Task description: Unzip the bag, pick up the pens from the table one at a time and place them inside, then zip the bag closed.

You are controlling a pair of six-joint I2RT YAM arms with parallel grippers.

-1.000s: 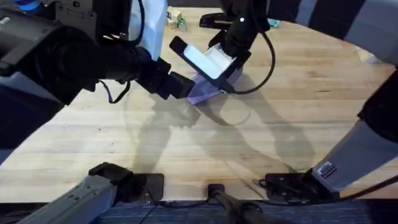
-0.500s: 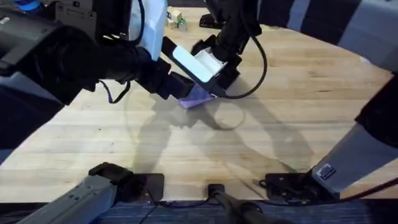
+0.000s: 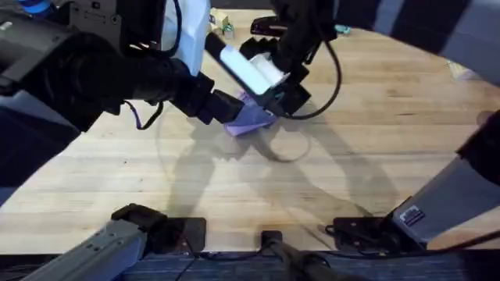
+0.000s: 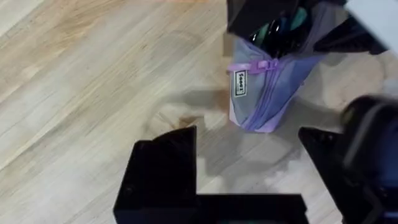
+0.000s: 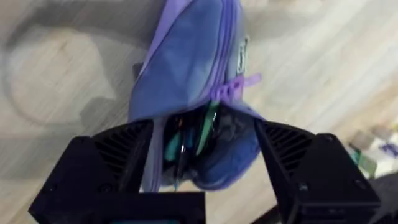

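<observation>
The lilac bag (image 3: 250, 119) stands tilted on the table (image 3: 367, 133), its zip partly undone. My right gripper (image 3: 283, 95) comes down over its open end. In the right wrist view, the black fingers (image 5: 118, 162) stand open on either side of the bag's mouth. Green and dark pens (image 5: 193, 134) poke out of the mouth, beside the purple zip pull (image 5: 235, 87). My left gripper (image 4: 249, 168) is open and a short way from the bag (image 4: 267, 99), touching nothing. In that view the pens (image 4: 280, 28) show in the bag's top between the right gripper's fingers.
A black stapler (image 3: 266, 26) and small blocks (image 3: 221, 23) lie at the table's far edge. A thin black cable (image 3: 285, 144) loops from the right arm, to the right of the bag. Bare planks stretch to the right and toward the arm bases.
The right gripper opened and shifted slightly left. The left arm stayed where it was.
</observation>
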